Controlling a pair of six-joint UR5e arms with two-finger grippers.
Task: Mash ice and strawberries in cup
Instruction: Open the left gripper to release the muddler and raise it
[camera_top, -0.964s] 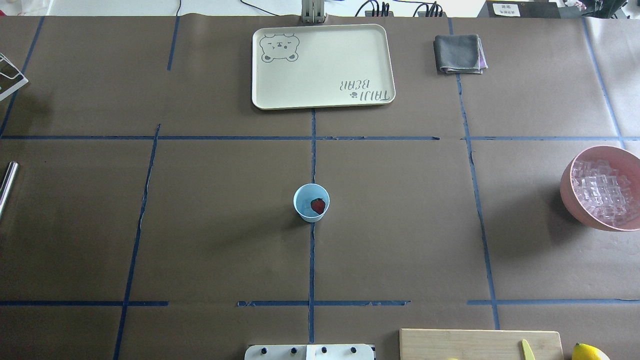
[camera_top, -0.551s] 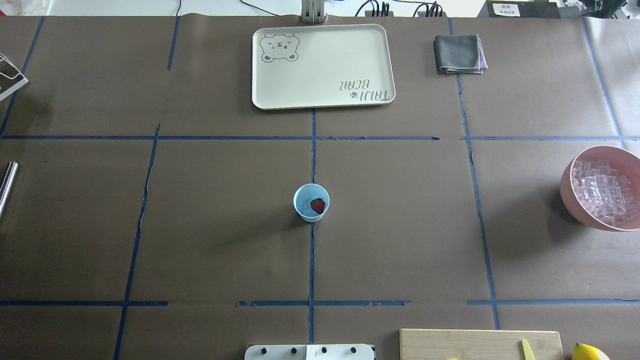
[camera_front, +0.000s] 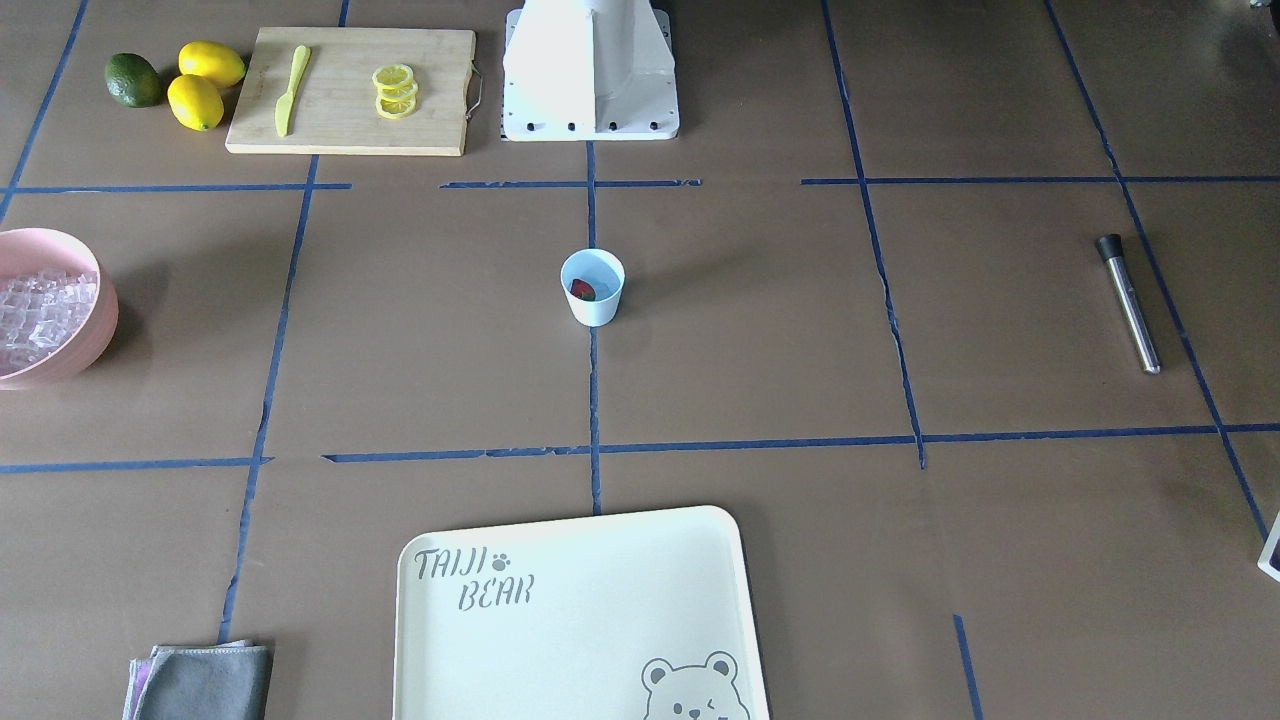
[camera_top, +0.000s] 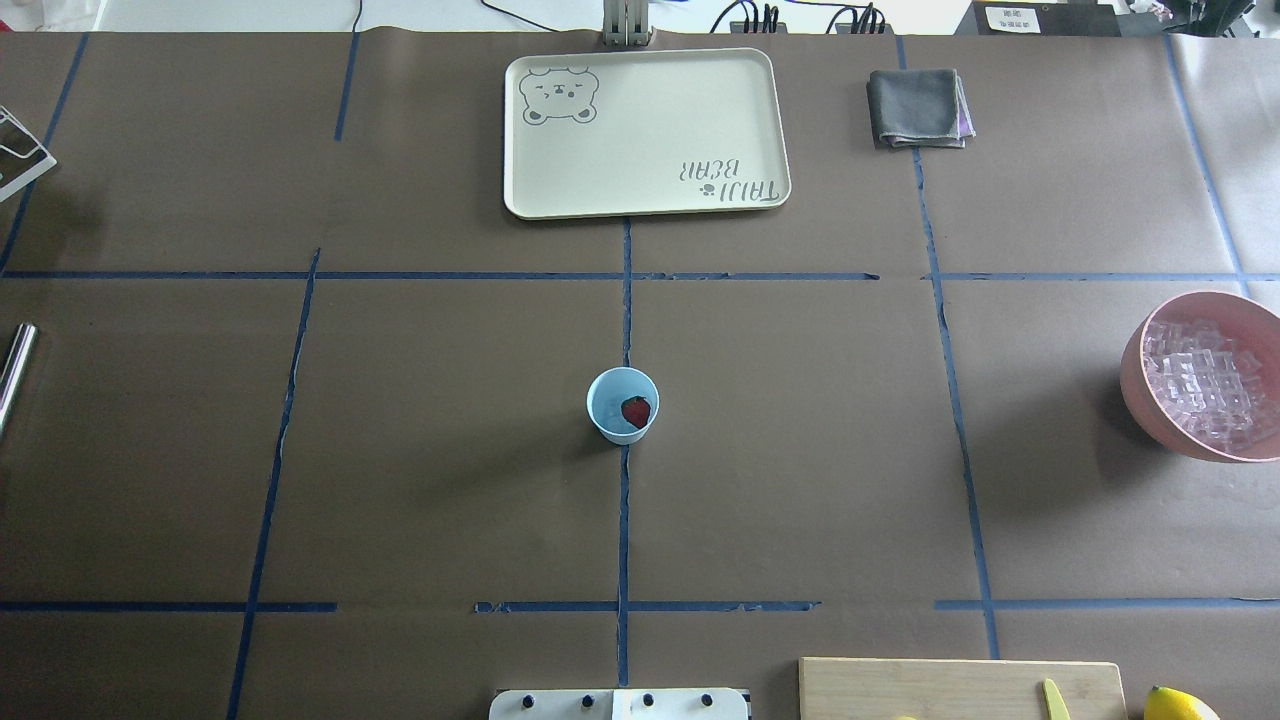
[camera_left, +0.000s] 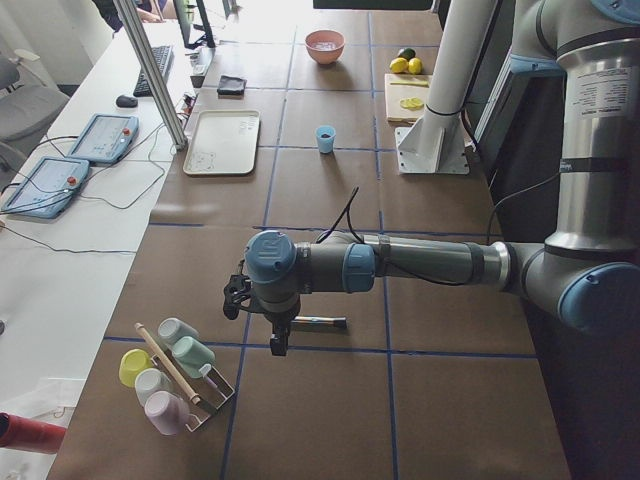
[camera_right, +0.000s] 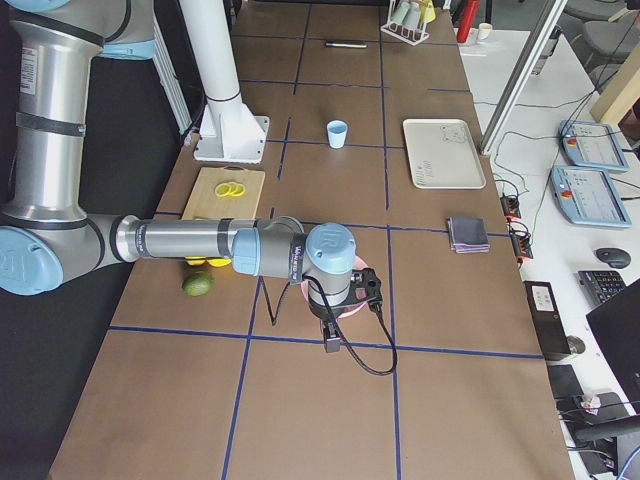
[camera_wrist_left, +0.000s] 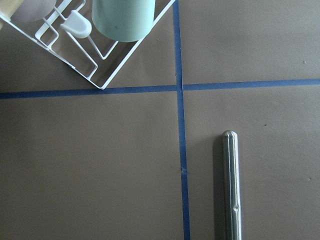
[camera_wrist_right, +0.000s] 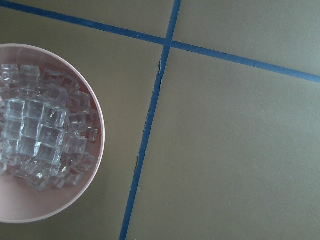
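Cup (camera_top: 622, 404) central, strawberry (camera_top: 636, 411) inside. Ice (camera_top: 1205, 385) in pink bowl (camera_top: 1135, 375) at 3 o'clock from cup. Left gripper (camera_left: 278, 343), right gripper (camera_right: 333, 342): cannot tell jaw state.

Both arms: silver-grey tubular links, grey joint housings, light blue joint caps. Left arm (camera_left: 430, 262), centre of the left-side view: thin black cable (camera_left: 345, 215) arches off the forearm. White printed label (camera_left: 610, 95) at upper right, text illegible. Right arm (camera_right: 190, 240): black wrist cable (camera_right: 365, 352) loops beneath. Left gripper (camera_left: 277, 348) appears black. White pedestal (camera_front: 590, 60) has dark screws along its base plate.
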